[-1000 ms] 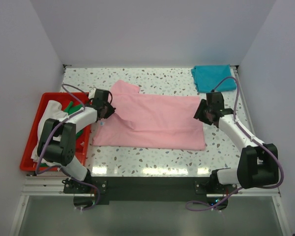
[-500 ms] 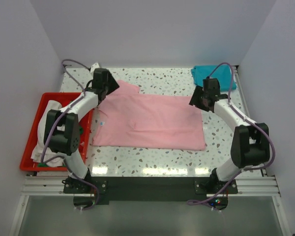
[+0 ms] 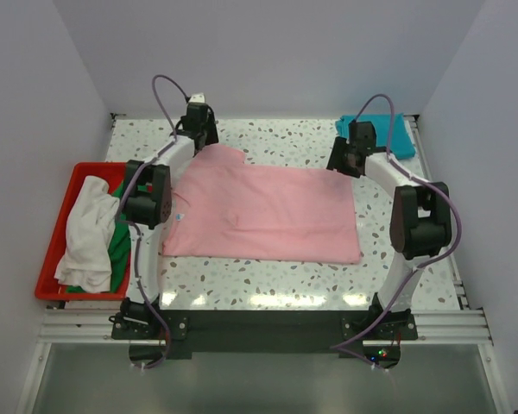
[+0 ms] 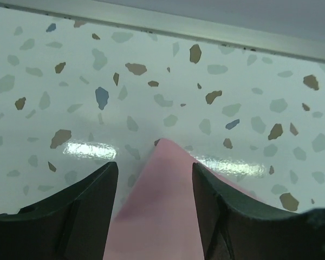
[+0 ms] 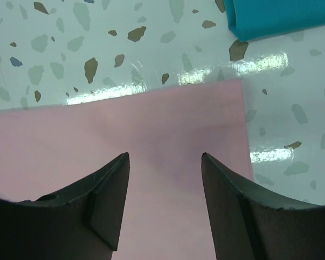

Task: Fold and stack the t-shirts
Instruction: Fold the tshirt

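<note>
- The teal t-shirt (image 3: pixel 401 141) lies folded at the far right corner of the desk (image 3: pixel 285 276). It looks finished and would serve as the base of the stack.
- The light pink t-shirt (image 3: pixel 268 211) lies flat across the middle of the desk. It is roughly rectangular, with one sleeve pointing toward the far left corner, so it appears only partly folded.
- The white t-shirt (image 3: pixel 85 228) and the green t-shirt (image 3: pixel 121 248) sit crumpled together in the red tray (image 3: pixel 45 274) at the left edge, not yet laid out.
- The left hand (image 4: pixel 154 169) is released. Its fingers are spread on either side of the pink sleeve tip near the far edge.
- The right hand (image 5: pixel 164 158) is also released, spread over the pink shirt's far right corner, near the teal one.
- Neither hand grips cloth. Whether the fingertips touch the fabric cannot be told.
- By my judgement, roughly a quarter of the task is done. The pink shirt still needs folding and stacking, and then the white and green shirts need the same.
</note>
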### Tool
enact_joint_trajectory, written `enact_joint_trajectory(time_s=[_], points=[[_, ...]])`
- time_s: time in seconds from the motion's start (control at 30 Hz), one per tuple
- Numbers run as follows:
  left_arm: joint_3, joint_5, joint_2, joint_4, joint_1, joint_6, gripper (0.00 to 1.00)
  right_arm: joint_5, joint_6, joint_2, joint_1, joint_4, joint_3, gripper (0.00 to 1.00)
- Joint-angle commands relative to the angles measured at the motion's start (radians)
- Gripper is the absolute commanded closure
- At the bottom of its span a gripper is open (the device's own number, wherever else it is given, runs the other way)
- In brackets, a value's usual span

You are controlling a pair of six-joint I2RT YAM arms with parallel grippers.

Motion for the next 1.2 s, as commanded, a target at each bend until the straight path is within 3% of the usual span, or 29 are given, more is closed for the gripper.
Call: enact_joint_trajectory(time_s=[0.0, 0.63, 1.17], points=[[0.079, 0.018, 0.043, -0.037, 0.017, 0.085, 0.38, 0.023, -0.044, 0.007, -0.012, 0.022, 0.055, 0.41], [0.033, 0.153, 0.075, 0.023, 0.047, 0.003, 0.56, 0.022, -0.051, 0.091, -0.089, 0.013, 0.084, 0.41], [0.018, 0.267, 0.091, 0.099, 0.061, -0.053, 0.61, 0.016, -0.022, 0.241, -0.094, 0.0, 0.19, 0.44]])
